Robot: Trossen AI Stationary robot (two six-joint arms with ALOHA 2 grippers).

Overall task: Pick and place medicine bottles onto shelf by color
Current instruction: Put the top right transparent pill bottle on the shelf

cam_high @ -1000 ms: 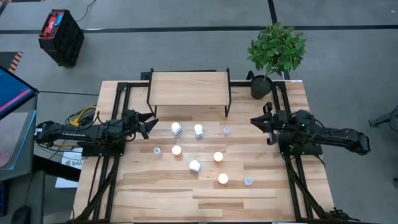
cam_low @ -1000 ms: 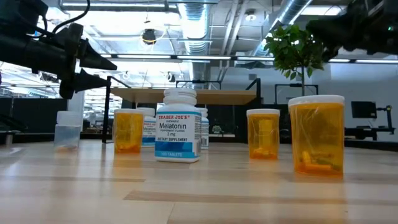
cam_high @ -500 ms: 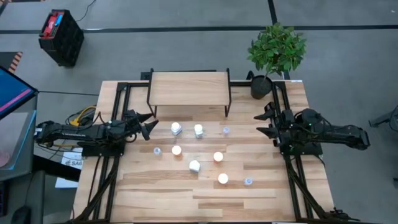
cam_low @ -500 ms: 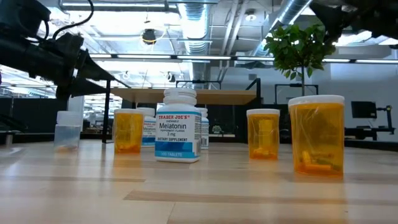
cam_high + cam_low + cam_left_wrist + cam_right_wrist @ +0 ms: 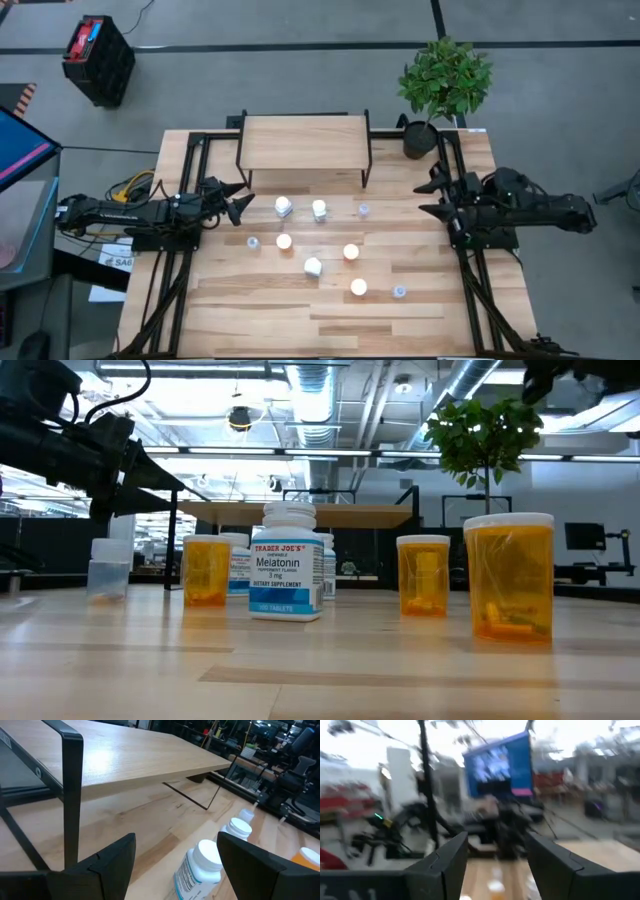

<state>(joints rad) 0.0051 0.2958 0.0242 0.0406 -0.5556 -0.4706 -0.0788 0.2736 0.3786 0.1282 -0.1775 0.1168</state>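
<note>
Big open workshop with ceiling lights and ducts in the background, grey floor, and a slatted wooden tabletop [image 5: 260, 320] in the middle of it all. A potted plant [image 5: 445, 80] sits at the far right corner, and there's a black crate [image 5: 98, 58] on the floor beyond the far left corner.

The shelf [image 5: 304, 142] stands at the middle of the far edge, with nothing on its top board. All the medicine bottles are down on the tabletop, in front of the shelf, scattered around the centre. Two white ones [image 5: 284, 207] sit side by side just in front of the shelf, a third white one [image 5: 313, 266] is closer to the middle. Three orange ones [image 5: 284, 241] are spread toward the near side. Three small clear ones [image 5: 363, 210] sit around the outside of the bunch. From table height the white Melatonin bottle [image 5: 288, 562] is front and centre, with orange ones beside it.

Left gripper [image 5: 240, 199] hovers near the left edge, just left of the white pair, jaws wide and empty. Right gripper [image 5: 432, 197] is over by the right edge, well apart from the bottles, jaws also spread with nothing in them.
</note>
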